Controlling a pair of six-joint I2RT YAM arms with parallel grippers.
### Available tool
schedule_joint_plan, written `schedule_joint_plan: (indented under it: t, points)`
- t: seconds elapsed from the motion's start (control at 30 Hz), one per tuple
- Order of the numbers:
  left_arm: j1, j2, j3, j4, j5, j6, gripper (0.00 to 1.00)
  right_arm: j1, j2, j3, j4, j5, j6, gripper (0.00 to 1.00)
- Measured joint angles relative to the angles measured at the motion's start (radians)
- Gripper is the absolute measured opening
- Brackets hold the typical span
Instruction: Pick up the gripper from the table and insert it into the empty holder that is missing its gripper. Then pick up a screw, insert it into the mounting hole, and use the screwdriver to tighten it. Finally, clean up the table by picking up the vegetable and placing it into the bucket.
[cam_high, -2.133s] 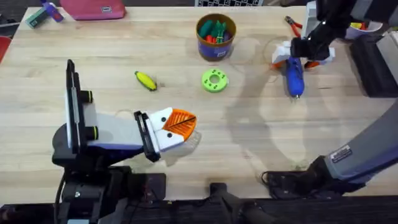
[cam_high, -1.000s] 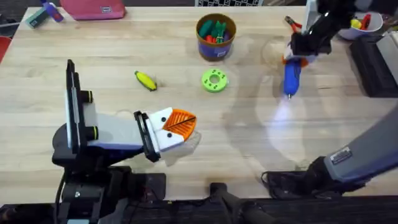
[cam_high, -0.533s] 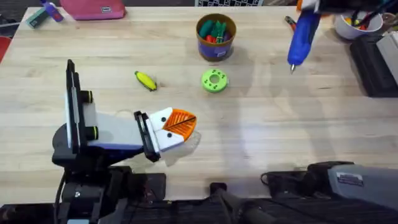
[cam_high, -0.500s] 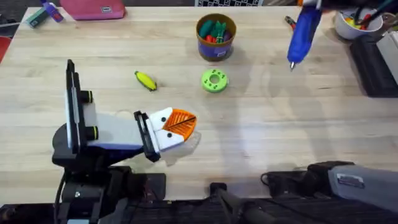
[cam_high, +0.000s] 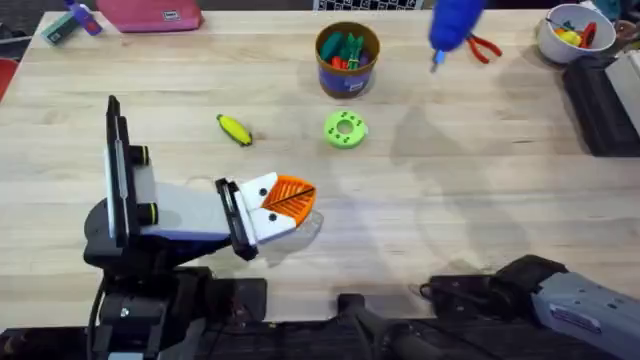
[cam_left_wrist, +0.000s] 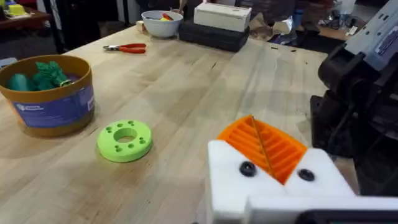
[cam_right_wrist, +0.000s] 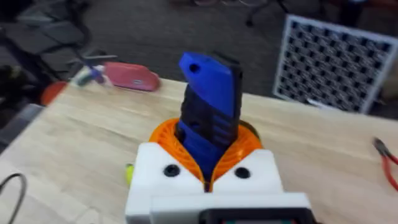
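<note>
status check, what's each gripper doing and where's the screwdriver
Right gripper shut on the blue screwdriver, held above the table's far side. Left gripper low over the table, holding nothing seen. Yellow vegetable not yet in the bucket.

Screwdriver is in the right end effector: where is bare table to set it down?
The screwdriver could likely go on the wide bare stretch right of the green disc, toward the black case. The far right corner is crowded by pliers and white bowl.
</note>
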Motion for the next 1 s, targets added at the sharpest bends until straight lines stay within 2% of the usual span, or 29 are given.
schedule_joint_plan:
  t: [0.2,0.3,0.47,0.6,0.8,0.83,1.0]
  points:
    - [0.000,0.000,0.000,0.000,0.000,0.000,0.019,0.136,-0.005,-0.002,0.097,0.000,0.003,0.024]
    - [0.000,0.000,0.000,0.000,0.000,0.000,0.019,0.189,-0.005,-0.032,0.204,0.003,0.004,0.024]
    - [0.000,0.000,0.000,0.000,0.000,0.000,0.019,0.255,-0.005,-0.147,0.410,-0.001,0.036,0.024]
    - [0.000,0.000,0.000,0.000,0.000,0.000,0.019,0.276,-0.005,-0.270,0.590,-0.038,0.077,0.024]
    - [0.000,0.000,0.000,0.000,0.000,0.000,0.019,0.276,-0.001,-0.405,0.888,-0.246,0.108,0.024]
    - [0.000,0.000,0.000,0.000,0.000,0.000,0.019,0.273,0.000,-0.424,0.941,-0.390,0.109,0.024]
    - [0.000,0.000,0.000,0.000,0.000,0.000,0.019,0.268,0.013,-0.427,0.970,-0.624,0.082,0.024]
